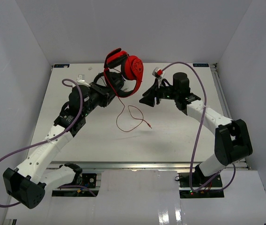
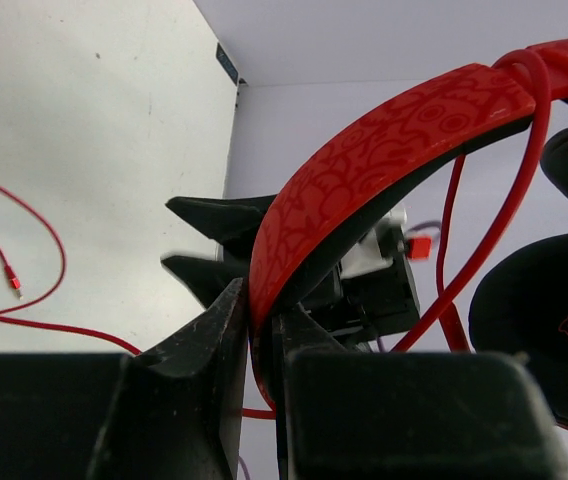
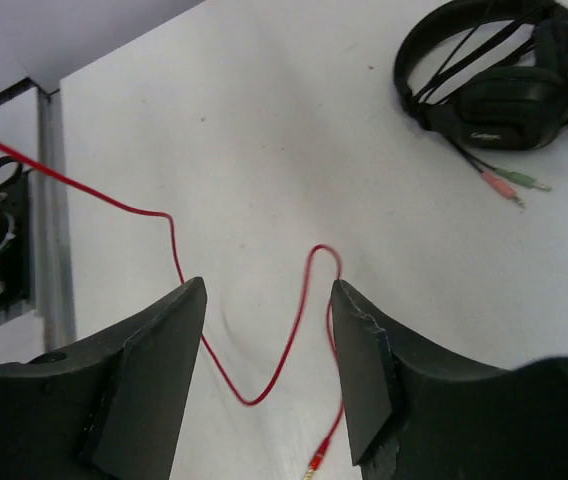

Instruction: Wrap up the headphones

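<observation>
Above the far middle of the table [image 1: 77, 140], the headphones [image 1: 125, 69] are held up off the surface by the left gripper [image 1: 108, 91]. Its fingers are pressed onto the red patterned headband [image 2: 384, 150], which runs edge-on between them in the left wrist view. From above, the two earcups sit together at the far end and the band's arch curves round toward the near side, so the long axis runs roughly far to near. One red outer cup face [image 1: 134, 68] is turned to the right, toward the other arm. A black ear pad [image 2: 544, 320] shows at the right of the left wrist view, and the cable [image 1: 132, 117] crosses over the band close to it. From there the cable hangs down in loose loops above the table, with its plug [image 1: 150, 125] toward the near right.

To the right of the headphones, the right gripper [image 1: 146, 100] hovers with its fingers spread wide and nothing between them; its camera sees the cable loops hanging above the table. Black headphones [image 3: 504, 80] lie on the table apart from the cable, their pink and green plugs [image 3: 509, 183] beside them.
</observation>
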Tool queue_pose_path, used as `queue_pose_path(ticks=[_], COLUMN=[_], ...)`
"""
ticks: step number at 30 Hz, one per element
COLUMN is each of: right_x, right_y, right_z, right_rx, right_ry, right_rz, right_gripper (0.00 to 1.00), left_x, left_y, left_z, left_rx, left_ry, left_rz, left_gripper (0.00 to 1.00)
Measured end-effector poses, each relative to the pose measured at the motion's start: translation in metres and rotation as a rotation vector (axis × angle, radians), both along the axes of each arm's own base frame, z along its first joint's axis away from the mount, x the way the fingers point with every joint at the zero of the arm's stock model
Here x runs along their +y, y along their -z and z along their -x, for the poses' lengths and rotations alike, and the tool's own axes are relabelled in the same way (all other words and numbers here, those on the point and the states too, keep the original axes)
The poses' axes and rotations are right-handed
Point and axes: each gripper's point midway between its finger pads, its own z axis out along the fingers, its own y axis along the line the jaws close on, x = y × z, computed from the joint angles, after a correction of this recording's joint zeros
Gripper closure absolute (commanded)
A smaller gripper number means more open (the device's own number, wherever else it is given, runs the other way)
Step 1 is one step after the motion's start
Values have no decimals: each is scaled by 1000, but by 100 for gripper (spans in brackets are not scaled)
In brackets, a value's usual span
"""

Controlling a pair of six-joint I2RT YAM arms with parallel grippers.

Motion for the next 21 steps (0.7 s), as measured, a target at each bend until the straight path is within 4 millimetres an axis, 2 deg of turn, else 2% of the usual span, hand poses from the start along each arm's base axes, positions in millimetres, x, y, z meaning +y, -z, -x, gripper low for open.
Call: queue_pose_path(ticks=[4, 8, 11, 17, 21], right_x=[-6, -5, 10, 53, 71], right_y=[7, 37, 49, 48, 56], right_z=[36, 75, 92, 108, 108], right_rx=[-65, -124, -160, -247, -309], right_ry=[-132, -252, -323, -400, -392], right_rz=[-33, -32, -22, -40, -23], right_gripper=[4, 8, 9, 10, 10], left_x=[1, -1, -1, -1, -1], left_y=[7, 6, 2, -7, -8], left_z=[0, -3, -3, -3, -3], left_rx=[15, 16, 15, -4, -5], left_ry=[-1, 1, 3, 5, 6], left_rz=[-22, -31, -32, -28, -28], left_gripper=[100, 100, 100, 100, 100])
